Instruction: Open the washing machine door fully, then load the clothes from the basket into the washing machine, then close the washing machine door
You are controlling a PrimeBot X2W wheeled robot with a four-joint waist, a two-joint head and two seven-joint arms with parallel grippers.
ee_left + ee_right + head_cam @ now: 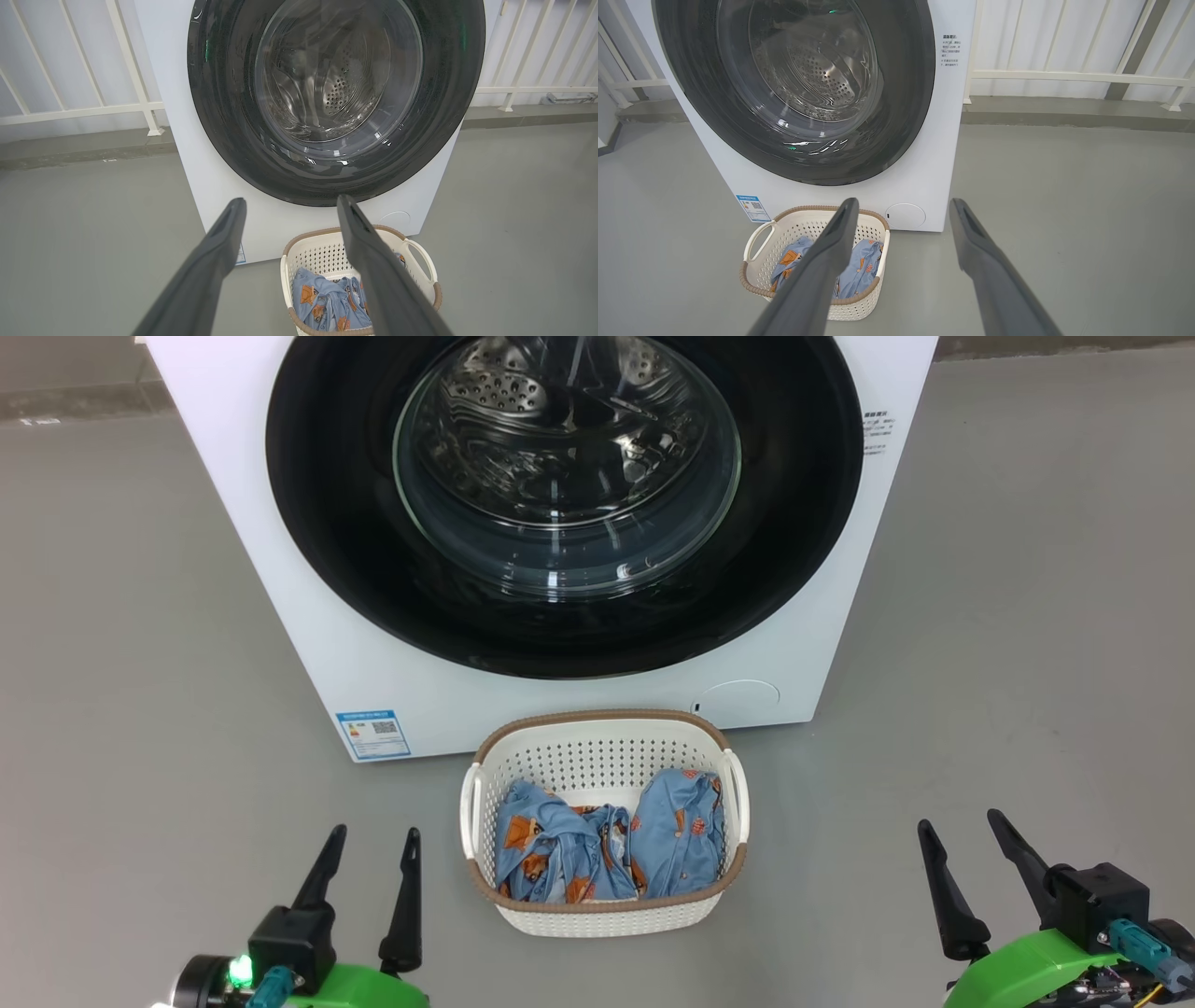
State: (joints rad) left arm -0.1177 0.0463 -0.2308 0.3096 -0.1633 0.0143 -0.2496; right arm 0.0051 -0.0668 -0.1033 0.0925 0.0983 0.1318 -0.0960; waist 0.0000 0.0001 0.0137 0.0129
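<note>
1. The door (327,523) is shut on the washer (280,644).
2. The clothes (672,840) are kept in the basket (602,717), set just before the washer.
3. The left end effector (374,830) and right end effector (959,818) are spread apart, empty.

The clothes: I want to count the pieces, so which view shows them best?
The head view: it looks down into the basket and the clothes lie unobstructed. In each wrist view a dark finger covers part of them.
</note>
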